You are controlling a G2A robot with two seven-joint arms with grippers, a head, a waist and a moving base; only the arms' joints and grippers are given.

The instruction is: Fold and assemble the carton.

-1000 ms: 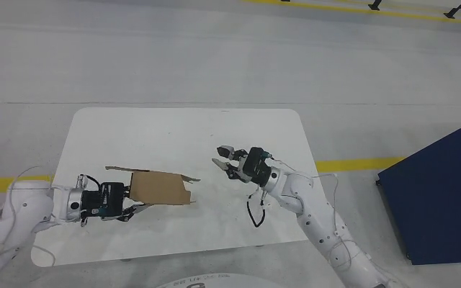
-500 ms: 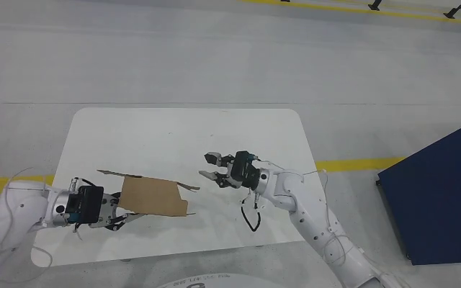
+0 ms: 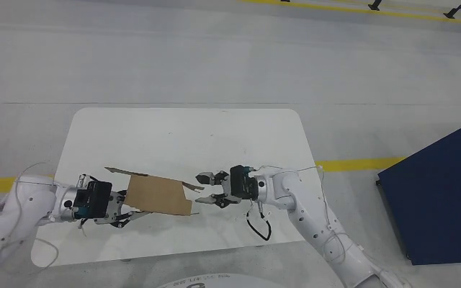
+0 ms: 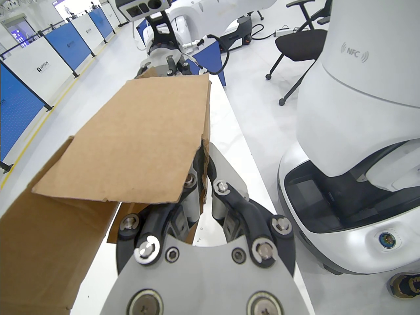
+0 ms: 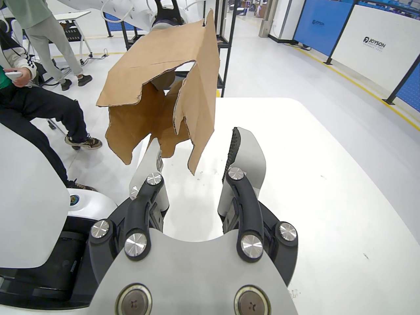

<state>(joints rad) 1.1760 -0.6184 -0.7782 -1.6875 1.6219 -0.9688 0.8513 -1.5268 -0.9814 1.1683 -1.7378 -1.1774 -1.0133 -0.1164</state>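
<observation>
Showing brown carton (image 3: 155, 194), half-open, flap edges ragged

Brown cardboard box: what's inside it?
Looking into the open end of the brown cardboard carton, I see bare cardboard walls. Its hanging flaps cover the far end, so that part is hidden.

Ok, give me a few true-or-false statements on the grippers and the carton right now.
1. The left gripper is shut on the carton. True.
2. The right gripper is shut on a flap. False: it is open, close to the carton's end flaps.
3. The carton's end facing the right gripper is closed. False: its flaps hang open.
4. The carton is between the two grippers. True.
</observation>
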